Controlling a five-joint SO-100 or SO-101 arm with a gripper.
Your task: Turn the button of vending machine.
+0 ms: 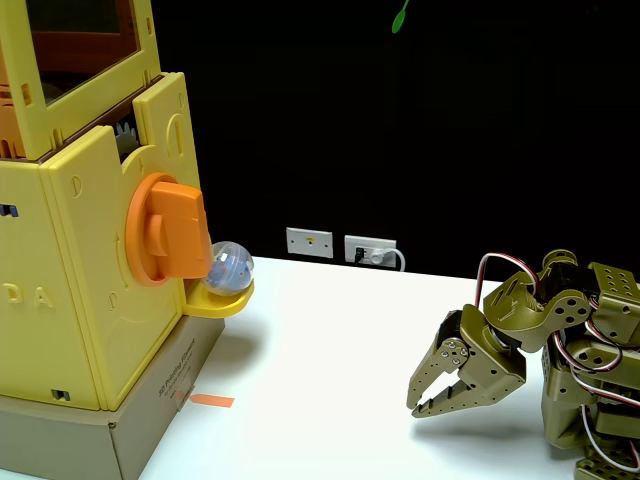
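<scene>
Resting low on the table, the pincer (425,400) hangs closed and empty, well apart from the button (168,232)

An olive-green arm (560,350) sits folded low at the right of the fixed view, its joints bunched together and red, white and black wires looping over them. Its gripper (425,400) reaches out to the left and tips downward (the toothed fingers (440,365) stand closed), holding nothing, fingertips close above the tabletop.
</scene>
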